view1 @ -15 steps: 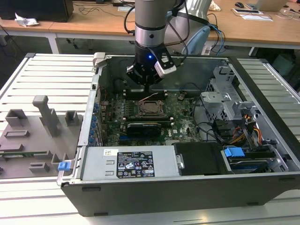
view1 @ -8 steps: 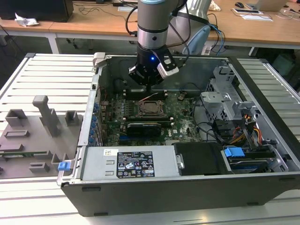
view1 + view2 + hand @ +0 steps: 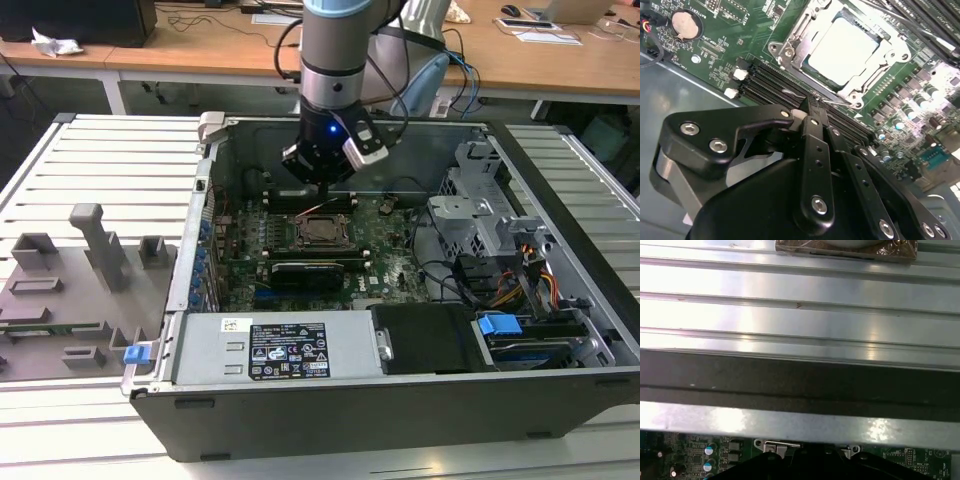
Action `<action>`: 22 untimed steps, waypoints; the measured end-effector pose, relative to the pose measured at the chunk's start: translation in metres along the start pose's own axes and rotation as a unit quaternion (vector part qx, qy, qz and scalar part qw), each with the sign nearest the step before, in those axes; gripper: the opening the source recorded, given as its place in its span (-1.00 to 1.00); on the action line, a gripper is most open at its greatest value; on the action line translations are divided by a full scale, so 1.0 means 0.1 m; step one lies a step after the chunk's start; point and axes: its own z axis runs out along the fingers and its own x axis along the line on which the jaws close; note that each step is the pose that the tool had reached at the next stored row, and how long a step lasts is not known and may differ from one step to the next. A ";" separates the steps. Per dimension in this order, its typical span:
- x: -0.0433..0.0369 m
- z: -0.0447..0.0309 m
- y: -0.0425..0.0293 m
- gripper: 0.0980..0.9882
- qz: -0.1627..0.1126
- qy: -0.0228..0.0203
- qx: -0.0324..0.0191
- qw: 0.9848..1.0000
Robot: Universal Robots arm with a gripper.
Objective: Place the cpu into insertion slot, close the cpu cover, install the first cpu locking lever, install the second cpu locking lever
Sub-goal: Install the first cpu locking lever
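The cpu (image 3: pixel 842 47), a silvery square chip, lies in the insertion slot (image 3: pixel 322 232) on the green board inside the open computer case. The cpu cover (image 3: pixel 888 47), a silver frame with a square window, lies flat around the chip. A thin wire locking lever (image 3: pixel 795 93) runs along the socket's edge beside the memory slots. My gripper (image 3: pixel 812 102) is shut with nothing between its fingers, and its tips are right at that lever. In the exterior view the gripper (image 3: pixel 322 188) hangs just behind the socket.
Black memory slots (image 3: pixel 770 85) and a coin battery (image 3: pixel 682 24) flank the socket. A long black card (image 3: pixel 310 270), the power supply (image 3: pixel 285 350) and a metal drive cage (image 3: pixel 480 215) crowd the case. The case wall (image 3: pixel 800 385) stands close by. Grey fixtures (image 3: pixel 100 250) sit on the exterior view's left.
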 end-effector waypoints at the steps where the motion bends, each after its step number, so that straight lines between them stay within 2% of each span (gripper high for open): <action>1: -0.005 0.006 0.002 -0.98 0.000 0.000 0.000 1.000; 13: -0.108 0.107 0.011 -0.98 0.000 0.000 0.000 1.000; 22: -0.142 0.206 0.005 -0.98 0.000 0.000 0.000 1.000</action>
